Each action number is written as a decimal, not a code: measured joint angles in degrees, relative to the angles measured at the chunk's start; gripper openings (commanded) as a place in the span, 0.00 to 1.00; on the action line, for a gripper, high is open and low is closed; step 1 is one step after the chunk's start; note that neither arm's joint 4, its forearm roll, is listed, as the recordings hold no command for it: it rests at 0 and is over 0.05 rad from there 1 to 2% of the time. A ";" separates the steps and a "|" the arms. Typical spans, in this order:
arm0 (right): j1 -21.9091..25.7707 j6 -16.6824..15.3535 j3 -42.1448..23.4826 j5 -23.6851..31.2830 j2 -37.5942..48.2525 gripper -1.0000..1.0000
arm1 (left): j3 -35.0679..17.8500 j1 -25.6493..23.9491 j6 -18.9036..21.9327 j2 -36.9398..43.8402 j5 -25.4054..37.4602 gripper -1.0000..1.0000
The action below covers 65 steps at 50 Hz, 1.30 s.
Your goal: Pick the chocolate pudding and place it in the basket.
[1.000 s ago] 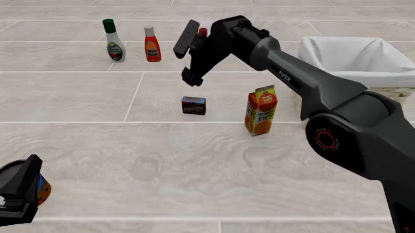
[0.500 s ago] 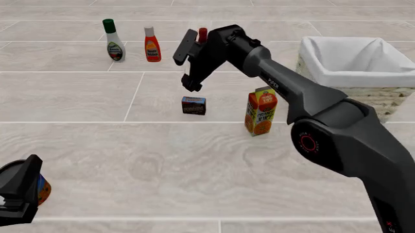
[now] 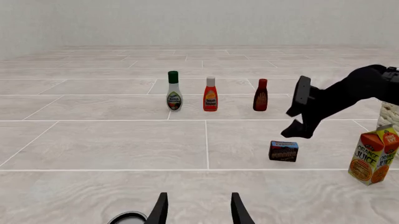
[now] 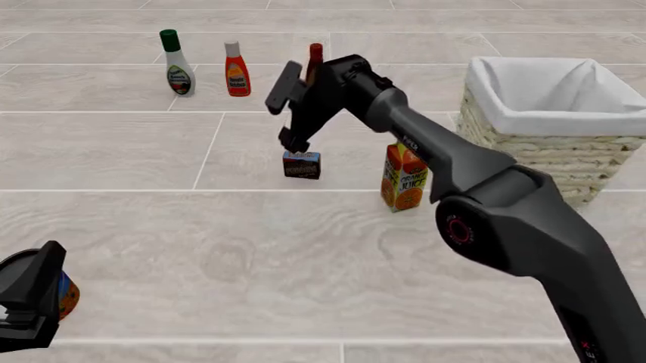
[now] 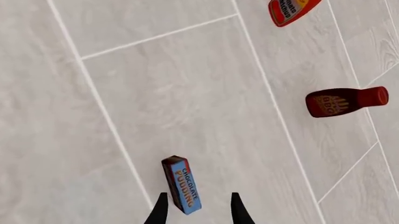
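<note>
Right end effector [image 4: 287, 110] hangs just above the pudding [image 4: 302, 164], a little left of centre in the front view, fingers spread wide and holding nothing. The pudding stands on the table [image 4: 253, 249], with the juice carton [image 4: 406, 178] beside it to the right and the basket [image 4: 550, 113] at the upper right, well apart. In the right wrist view the pudding [image 5: 182, 185] sits low in the frame, its end just entering the gap between the fingertips [image 5: 160, 210] and lying a touch skewed to them. My read: the approach is on, the grasp not yet made. To do it well, I'd square the wrist to the box's narrow faces, centre it, come straight down until the pads flank its sides, then squeeze. A skewed close would likely twist or tip so light a box, maybe nudging it toward the carton. Left end effector [image 3: 198, 211] rests at the lower left of the front view, fingers parted, empty.
</note>
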 measured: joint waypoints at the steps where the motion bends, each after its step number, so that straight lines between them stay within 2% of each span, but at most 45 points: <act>1: 0.02 0.03 -0.26 0.06 0.25 1.00 | 0.00 0.00 0.00 0.00 0.00 1.00; 35: 0.10 0.86 -6.94 1.90 7.17 1.00 | 0.00 0.00 0.00 0.00 0.00 1.00; 65: 0.15 1.45 -17.80 6.92 14.19 1.00 | 0.00 0.00 0.00 0.00 0.00 1.00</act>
